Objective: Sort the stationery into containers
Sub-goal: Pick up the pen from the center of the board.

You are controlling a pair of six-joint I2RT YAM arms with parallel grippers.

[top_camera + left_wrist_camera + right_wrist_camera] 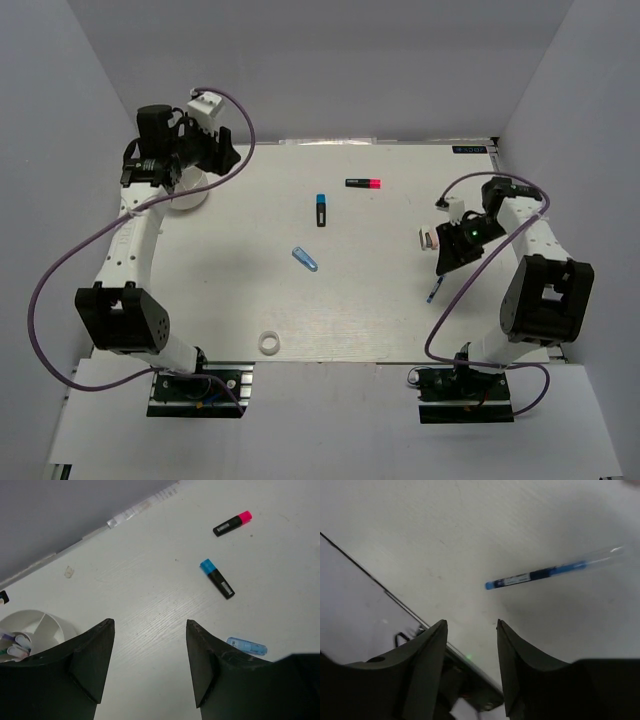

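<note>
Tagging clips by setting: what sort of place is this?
Probably a robot test cell: a white table boxed in by plain grey walls, left arm and right arm bolted at its near edge, markers scattered on it.

White arms (pixel 130 250), black joints — purple cables (pixel 40 285)

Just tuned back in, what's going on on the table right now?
The left gripper hangs open and empty by the white tub, which holds a few items. The right gripper, open and holding nothing, is over the table near a blue pen. A pink marker, blue marker, blue tube and tape ring lie loose.
</note>
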